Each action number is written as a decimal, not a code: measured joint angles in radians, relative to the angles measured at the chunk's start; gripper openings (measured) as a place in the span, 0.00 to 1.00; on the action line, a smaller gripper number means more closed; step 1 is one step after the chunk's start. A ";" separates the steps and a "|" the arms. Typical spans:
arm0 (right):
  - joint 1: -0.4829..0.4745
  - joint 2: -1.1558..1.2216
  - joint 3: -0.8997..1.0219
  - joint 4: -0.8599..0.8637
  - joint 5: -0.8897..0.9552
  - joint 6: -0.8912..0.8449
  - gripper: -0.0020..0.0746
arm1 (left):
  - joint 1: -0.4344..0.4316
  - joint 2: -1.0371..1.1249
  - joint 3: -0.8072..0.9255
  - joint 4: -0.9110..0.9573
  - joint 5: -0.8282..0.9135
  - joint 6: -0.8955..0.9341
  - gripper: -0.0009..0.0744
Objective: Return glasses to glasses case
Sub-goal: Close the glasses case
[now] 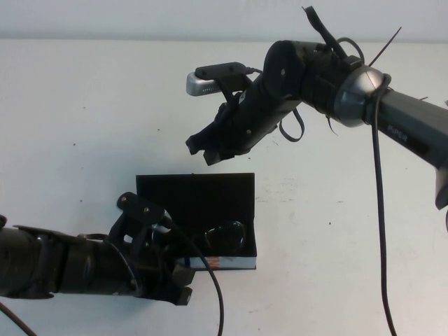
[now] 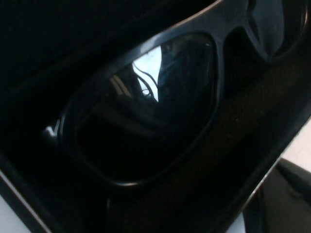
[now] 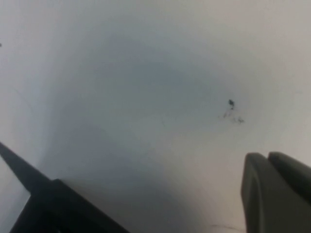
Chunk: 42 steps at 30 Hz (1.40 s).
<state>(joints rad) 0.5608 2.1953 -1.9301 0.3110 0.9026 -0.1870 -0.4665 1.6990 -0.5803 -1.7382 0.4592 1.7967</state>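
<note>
The glasses case (image 1: 194,192) lies open in the middle of the table, its black lid standing up at the back and its printed front side (image 1: 224,263) facing me. The glasses (image 1: 225,236) lie inside it toward the right; in the left wrist view one dark-framed lens (image 2: 146,111) fills the picture against the case's black lining (image 2: 252,126). My left gripper (image 1: 178,257) is low at the case's front left corner, just outside the front wall. My right gripper (image 1: 204,149) hangs shut and empty above the lid, its fingertips (image 3: 257,194) pressed together over bare table.
The white table (image 1: 84,126) stretches all round the case. The right arm (image 1: 406,126) reaches in from the back right with cables hanging off it. The left arm (image 1: 56,262) lies along the front left edge. The lid's edge (image 3: 53,208) shows in the right wrist view.
</note>
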 joint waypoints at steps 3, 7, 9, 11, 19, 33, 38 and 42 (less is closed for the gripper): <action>0.000 0.000 -0.002 0.012 0.029 -0.007 0.01 | 0.000 0.000 0.000 0.000 0.000 0.000 0.01; 0.000 0.000 -0.002 0.012 0.065 -0.009 0.01 | 0.000 0.000 0.000 0.000 0.000 0.000 0.01; 0.000 0.000 -0.002 0.015 0.079 -0.010 0.01 | 0.000 0.000 0.000 0.000 0.000 0.000 0.01; 0.000 0.000 -0.002 0.030 0.094 -0.014 0.01 | 0.000 0.000 0.000 0.000 -0.002 0.000 0.01; 0.000 0.000 -0.002 0.092 0.149 -0.059 0.01 | -0.001 0.000 0.000 0.000 -0.002 0.000 0.01; 0.000 0.000 -0.004 0.131 0.311 -0.088 0.01 | -0.001 0.000 0.000 0.000 -0.003 0.000 0.01; 0.010 0.000 -0.004 0.133 0.314 -0.090 0.01 | -0.001 0.000 0.000 0.000 -0.004 0.000 0.01; 0.044 -0.002 -0.004 0.129 0.314 -0.090 0.01 | -0.001 0.000 0.000 0.000 -0.008 0.000 0.01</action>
<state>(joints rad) 0.6051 2.1931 -1.9342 0.4404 1.2162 -0.2766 -0.4671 1.6990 -0.5807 -1.7382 0.4513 1.7967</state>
